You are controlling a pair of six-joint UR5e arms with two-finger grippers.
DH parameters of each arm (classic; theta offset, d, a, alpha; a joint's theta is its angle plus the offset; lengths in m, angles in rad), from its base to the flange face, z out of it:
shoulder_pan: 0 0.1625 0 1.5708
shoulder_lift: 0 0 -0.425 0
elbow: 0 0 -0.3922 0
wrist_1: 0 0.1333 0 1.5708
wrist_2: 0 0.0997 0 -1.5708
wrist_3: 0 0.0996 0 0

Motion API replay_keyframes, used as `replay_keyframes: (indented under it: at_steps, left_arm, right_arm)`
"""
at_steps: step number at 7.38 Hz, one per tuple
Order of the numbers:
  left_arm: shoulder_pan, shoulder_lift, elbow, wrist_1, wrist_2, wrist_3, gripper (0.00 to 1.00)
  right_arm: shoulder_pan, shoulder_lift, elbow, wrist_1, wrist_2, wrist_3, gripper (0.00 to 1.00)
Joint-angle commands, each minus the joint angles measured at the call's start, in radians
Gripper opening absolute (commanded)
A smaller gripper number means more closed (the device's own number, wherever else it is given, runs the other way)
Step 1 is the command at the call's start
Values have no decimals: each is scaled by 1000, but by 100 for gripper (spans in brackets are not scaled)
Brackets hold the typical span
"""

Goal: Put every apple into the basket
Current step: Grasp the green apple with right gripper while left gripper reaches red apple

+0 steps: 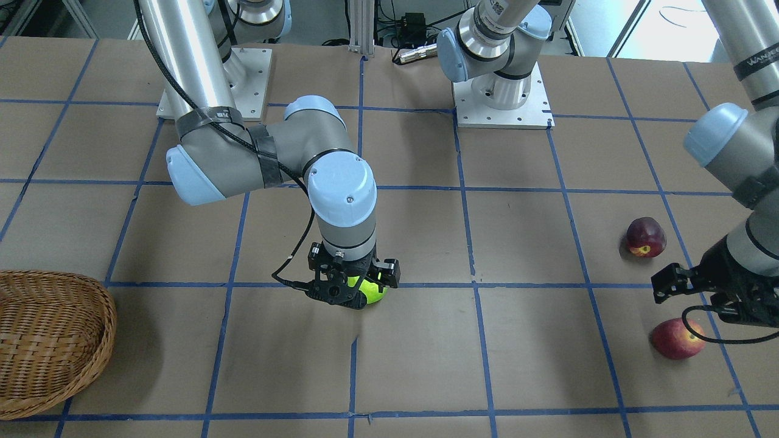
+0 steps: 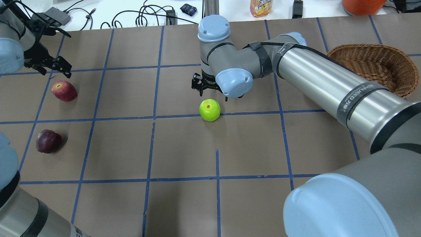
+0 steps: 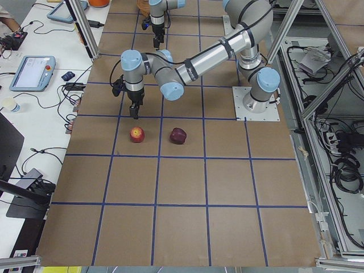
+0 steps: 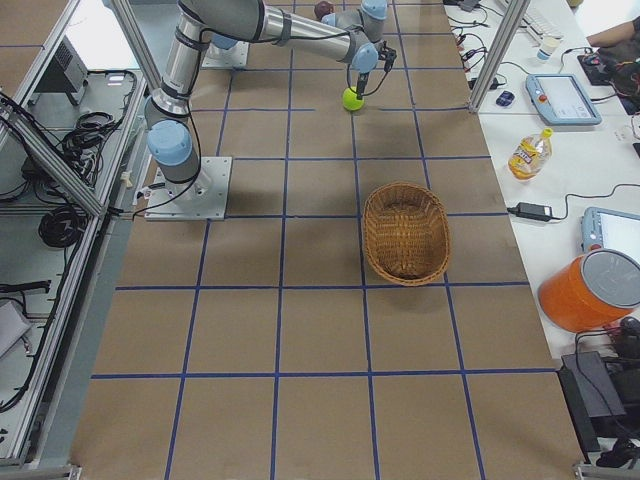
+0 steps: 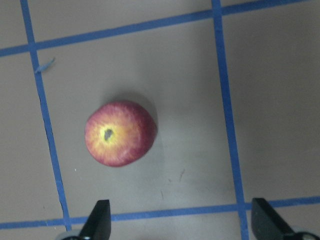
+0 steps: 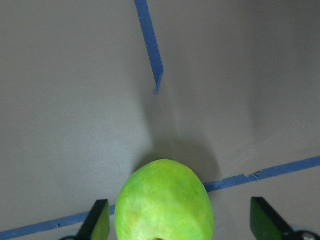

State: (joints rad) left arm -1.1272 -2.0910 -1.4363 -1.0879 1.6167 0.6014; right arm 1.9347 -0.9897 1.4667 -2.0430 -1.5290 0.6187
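The lime-green apple (image 2: 210, 110) sits on the table at mid-table on a blue tape line. My right gripper (image 2: 210, 89) hangs just over it, open; in the right wrist view the apple (image 6: 162, 200) lies between the two fingers (image 6: 97, 222) with gaps on both sides. The lighter red apple (image 2: 64, 91) and the maroon apple (image 2: 48, 141) lie at the table's left end. My left gripper (image 2: 52, 67) is open and empty above and beyond the red apple (image 5: 120, 132). The wicker basket (image 2: 399, 65) stands at the far right, with no apple in it.
The table is brown paper with a grid of blue tape lines (image 2: 154, 117). My right arm's long forearm (image 2: 329, 82) stretches over the table beside the basket. Cables and a bottle (image 2: 260, 7) lie on the bench beyond the far edge.
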Motion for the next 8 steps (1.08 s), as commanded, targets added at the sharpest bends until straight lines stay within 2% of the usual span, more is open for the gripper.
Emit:
replay_keyframes:
  at_steps: [1, 2, 8]
  left_arm:
    - [13, -116, 72, 2, 3, 49, 100]
    - [32, -141, 82, 2, 5, 72, 100]
    - [44, -213, 79, -27, 11, 106, 100]
  right_arm:
    - [1, 22, -5, -2, 21, 3, 100]
    - [1, 22, -8, -5, 54, 1, 100]
    - [7, 74, -5, 1, 55, -4, 99]
